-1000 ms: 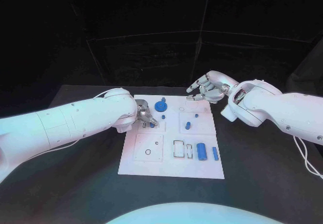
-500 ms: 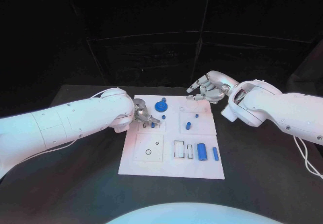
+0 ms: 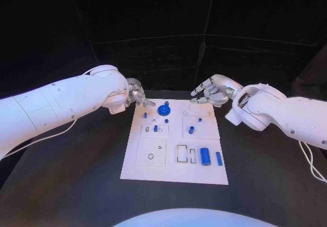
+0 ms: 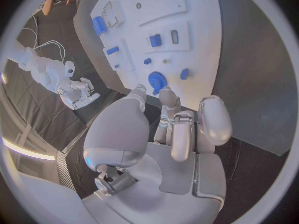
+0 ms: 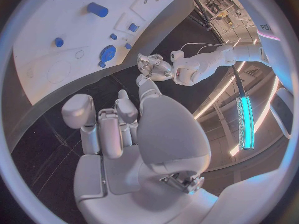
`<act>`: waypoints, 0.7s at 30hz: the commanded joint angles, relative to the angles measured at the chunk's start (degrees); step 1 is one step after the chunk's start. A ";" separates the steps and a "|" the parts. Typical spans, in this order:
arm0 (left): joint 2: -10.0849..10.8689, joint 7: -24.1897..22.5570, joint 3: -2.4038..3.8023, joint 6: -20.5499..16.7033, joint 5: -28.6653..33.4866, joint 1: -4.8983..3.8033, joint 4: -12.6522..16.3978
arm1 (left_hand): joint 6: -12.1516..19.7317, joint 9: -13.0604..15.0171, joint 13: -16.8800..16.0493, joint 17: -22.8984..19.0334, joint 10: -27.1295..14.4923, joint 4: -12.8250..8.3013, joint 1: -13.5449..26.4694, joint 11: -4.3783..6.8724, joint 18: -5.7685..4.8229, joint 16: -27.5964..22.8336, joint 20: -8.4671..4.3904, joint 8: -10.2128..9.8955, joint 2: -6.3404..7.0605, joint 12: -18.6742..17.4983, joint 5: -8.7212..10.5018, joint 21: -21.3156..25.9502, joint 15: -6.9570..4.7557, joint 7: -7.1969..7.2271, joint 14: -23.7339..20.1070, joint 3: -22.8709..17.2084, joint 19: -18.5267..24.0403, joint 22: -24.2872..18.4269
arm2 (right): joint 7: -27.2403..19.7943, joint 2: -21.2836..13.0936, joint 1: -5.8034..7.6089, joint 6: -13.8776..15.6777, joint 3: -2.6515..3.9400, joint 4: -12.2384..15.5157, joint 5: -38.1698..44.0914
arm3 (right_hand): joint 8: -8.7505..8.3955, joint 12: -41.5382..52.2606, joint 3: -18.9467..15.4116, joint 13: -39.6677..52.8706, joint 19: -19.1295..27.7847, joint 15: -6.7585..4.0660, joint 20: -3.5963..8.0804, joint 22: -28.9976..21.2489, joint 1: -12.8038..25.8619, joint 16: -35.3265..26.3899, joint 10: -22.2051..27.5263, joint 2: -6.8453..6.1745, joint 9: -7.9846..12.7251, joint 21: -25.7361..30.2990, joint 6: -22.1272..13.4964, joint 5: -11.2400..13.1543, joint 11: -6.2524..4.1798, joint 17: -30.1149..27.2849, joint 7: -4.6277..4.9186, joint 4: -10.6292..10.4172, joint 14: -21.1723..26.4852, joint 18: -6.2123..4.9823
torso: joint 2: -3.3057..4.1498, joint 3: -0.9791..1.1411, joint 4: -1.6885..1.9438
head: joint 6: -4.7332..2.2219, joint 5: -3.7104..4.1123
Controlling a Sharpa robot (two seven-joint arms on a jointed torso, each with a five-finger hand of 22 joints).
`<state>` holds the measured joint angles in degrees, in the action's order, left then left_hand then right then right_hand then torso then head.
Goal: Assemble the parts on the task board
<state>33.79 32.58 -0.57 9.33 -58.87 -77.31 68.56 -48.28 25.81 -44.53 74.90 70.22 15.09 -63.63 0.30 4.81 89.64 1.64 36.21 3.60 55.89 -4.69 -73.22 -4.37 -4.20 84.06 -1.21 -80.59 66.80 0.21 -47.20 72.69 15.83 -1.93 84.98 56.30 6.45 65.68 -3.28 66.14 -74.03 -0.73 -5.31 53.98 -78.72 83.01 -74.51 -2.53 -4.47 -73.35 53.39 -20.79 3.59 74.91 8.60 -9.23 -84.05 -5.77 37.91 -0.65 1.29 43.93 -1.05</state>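
Observation:
The white task board point(image 3: 170, 168) lies in the middle of the black table. On its far part sit a blue gear point(image 3: 163, 109) and several small blue pegs. A small blue piece point(image 3: 155, 128) stands in a square plate, and two blue cylinders point(image 3: 204, 154) lie at the near right. My left hand point(image 3: 136, 97) hovers over the board's far left corner, fingers apart, holding nothing. My right hand point(image 3: 212, 92) hangs beyond the far right corner, loosely curved and empty. The left wrist view shows the left hand point(image 4: 171, 129) above the gear point(image 4: 157, 79). The right wrist view shows the right hand point(image 5: 115, 129) short of the board point(image 5: 50, 40).
Bare black table point(image 3: 75, 161) surrounds the board on all sides. A white cable point(image 3: 310, 163) trails along the right arm. The board's near left plate point(image 3: 150, 152) carries a small ring and a hole.
My left hand has lifted off the square plate and drawn back to the board's far left corner, leaving the small blue piece standing there. The right hand has stayed put.

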 commanded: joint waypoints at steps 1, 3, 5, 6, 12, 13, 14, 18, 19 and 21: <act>-1.70 -0.23 0.03 6.41 0.19 -0.49 -3.96 | 0.35 -0.65 -0.02 15.10 -0.13 -0.01 -0.89 -0.26 0.24 0.36 0.61 -0.56 -0.23 0.15 -0.28 0.32 0.58 -0.13 5.94 0.49 0.09 -0.02 | -0.34 0.24 0.10 -0.18 0.02 -0.07 -0.12 | 0.23 -0.19 -0.33 0.00 0.15 -0.18 0.16 -0.03 0.60 -0.23 -0.03 -0.13 0.05 0.19 0.00 -0.05 -0.07 2.34 0.02 0.03 -3.09 -0.89 | 0.11 0.01 -0.08 | -0.26 -0.28; -2.98 -0.51 0.04 7.38 -0.19 -0.70 -6.65 | 0.33 -0.79 -0.21 15.10 -0.04 0.03 -0.99 -0.30 0.23 0.36 0.66 -0.68 -0.34 0.36 -0.28 0.27 0.62 -0.17 5.94 0.60 0.05 0.07 | -0.37 0.41 0.10 -0.20 0.02 -0.17 -0.12 | 0.23 -0.19 -0.33 0.00 0.15 -0.18 0.16 -0.03 0.60 -0.23 -0.03 -0.13 0.05 0.19 0.00 -0.05 -0.07 2.34 0.02 0.03 -3.09 -0.89 | 0.16 -0.10 -0.15 | -0.26 -0.43; -4.07 -0.74 -0.02 8.13 -0.51 -0.76 -8.85 | 0.18 -0.93 -0.44 15.10 0.10 0.12 -1.03 -0.32 0.21 0.36 0.71 -0.73 -0.49 0.62 -0.26 0.20 0.65 -0.18 5.94 0.75 -0.01 0.19 | -0.39 0.54 0.10 -0.23 0.02 -0.25 -0.12 | 0.23 -0.19 -0.33 0.00 0.15 -0.18 0.16 -0.03 0.60 -0.23 -0.03 -0.13 0.05 0.19 0.00 -0.05 -0.07 2.34 0.02 0.03 -3.09 -0.89 | 0.20 -0.16 -0.16 | -0.28 -0.46; -4.62 -0.85 -0.07 8.49 -0.68 -0.74 -9.95 | 0.01 -1.06 -0.59 15.10 0.20 0.22 -1.04 -0.33 0.20 0.36 0.76 -0.76 -0.62 0.82 -0.23 0.14 0.67 -0.17 5.94 0.91 -0.06 0.29 | -0.39 0.60 0.10 -0.25 0.02 -0.30 -0.12 | 0.23 -0.20 -0.33 -0.01 0.15 -0.18 0.16 -0.04 0.60 -0.23 -0.02 -0.13 0.05 0.19 0.00 -0.06 -0.07 2.34 0.02 0.03 -3.09 -0.89 | 0.26 -0.17 -0.18 | -0.34 -0.48; -6.89 -1.41 -0.27 9.84 -1.45 -0.20 -14.81 | -0.99 -1.54 -1.01 15.10 0.52 0.76 -0.91 -0.23 0.19 0.36 0.85 -0.70 -1.08 1.50 -0.13 0.00 0.64 -0.02 5.94 1.86 -0.23 0.57 | -0.43 0.93 0.09 -0.34 0.02 -0.51 -0.11 | 0.23 -0.23 -0.34 -0.04 0.15 -0.18 0.16 -0.05 0.60 -0.24 -0.01 -0.11 0.05 0.20 0.00 -0.08 -0.07 2.34 0.02 0.03 -3.09 -0.89 | 0.23 -0.14 -0.17 | -0.25 -0.69; -7.20 -1.51 -0.29 9.98 -1.51 -0.04 -15.48 | -1.19 -1.62 -1.12 15.10 0.59 0.85 -0.89 -0.20 0.17 0.36 0.84 -0.67 -1.17 1.65 -0.11 -0.07 0.62 0.03 5.94 2.05 -0.28 0.69 | -0.44 0.98 0.09 -0.35 0.02 -0.54 -0.11 | 0.23 -0.23 -0.34 -0.04 0.15 -0.18 0.16 -0.05 0.60 -0.24 -0.01 -0.11 0.05 0.20 0.00 -0.08 -0.07 2.34 0.02 0.03 -3.09 -0.89 | 0.22 -0.12 -0.15 | -0.23 -0.67; -7.49 -1.64 -0.31 10.09 -1.56 0.12 -16.09 | -1.40 -1.70 -1.23 15.10 0.67 0.93 -0.87 -0.16 0.15 0.36 0.83 -0.62 -1.27 1.80 -0.09 -0.15 0.59 0.08 5.94 2.25 -0.34 0.80 | -0.44 1.02 0.09 -0.36 0.02 -0.57 -0.11 | 0.23 -0.23 -0.34 -0.04 0.15 -0.18 0.16 -0.05 0.60 -0.24 -0.01 -0.11 0.05 0.20 0.00 -0.08 -0.07 2.34 0.02 0.03 -3.09 -0.89 | 0.23 -0.13 -0.16 | -0.22 -0.69; -8.38 -2.12 -0.38 10.13 -1.65 0.76 -17.72 | -2.03 -1.90 -1.52 15.10 0.90 1.18 -0.72 -0.02 0.11 0.36 0.78 -0.44 -1.59 2.24 0.10 -0.32 0.50 0.25 5.94 2.92 -0.48 1.08 | -0.47 1.15 0.09 -0.37 0.02 -0.65 -0.11 | 0.24 -0.23 -0.33 -0.05 0.14 -0.19 0.16 -0.05 0.58 -0.24 0.00 -0.08 0.05 0.20 0.00 -0.11 -0.08 2.34 0.01 0.03 -3.09 -0.89 | 0.20 -0.15 -0.18 | -0.12 -0.73; -8.66 -2.32 -0.40 9.99 -1.67 1.02 -18.14 | -2.46 -1.92 -1.59 15.10 0.99 1.29 -0.52 0.08 0.07 0.36 0.73 -0.22 -1.79 2.41 0.29 -0.44 0.43 0.38 5.94 3.36 -0.57 1.28 | -0.48 1.19 0.09 -0.38 0.02 -0.67 -0.11 | 0.24 -0.21 -0.33 -0.03 0.14 -0.19 0.16 -0.05 0.57 -0.23 -0.02 -0.07 0.05 0.21 0.00 -0.12 -0.08 2.36 0.01 0.03 -3.09 -0.89 | 0.20 -0.12 -0.18 | -0.11 -0.72; -9.00 -2.65 -0.41 9.65 -1.69 1.34 -18.57 | -2.86 -1.87 -1.75 15.10 1.12 1.39 -0.21 0.20 0.03 0.36 0.65 0.05 -2.00 2.66 0.47 -0.61 0.33 0.53 5.94 3.91 -0.70 1.54 | -0.50 1.27 0.09 -0.39 0.02 -0.72 -0.11 | 0.24 -0.19 -0.33 -0.01 0.14 -0.19 0.16 -0.06 0.57 -0.23 -0.02 -0.07 0.05 0.21 -0.01 -0.12 -0.08 2.36 0.01 0.03 -3.10 -0.89 | 0.18 -0.10 -0.19 | -0.05 -0.72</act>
<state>25.01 31.35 -1.00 17.95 -59.85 -76.02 50.29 -50.89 23.93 -46.23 74.90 70.86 16.57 -64.01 0.51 4.82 89.64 2.25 36.01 2.19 58.20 -4.44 -73.69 -3.96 -3.66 84.05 2.39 -80.82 68.25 0.16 -46.00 72.68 15.76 -1.94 84.25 56.30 6.44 65.68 -3.28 66.15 -74.03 -0.73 -5.31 53.99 -78.72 83.01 -74.51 -2.53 -4.47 -73.36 53.39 -20.79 3.59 74.90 8.60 -9.23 -84.05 -5.78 38.14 -0.79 1.10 43.81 -1.79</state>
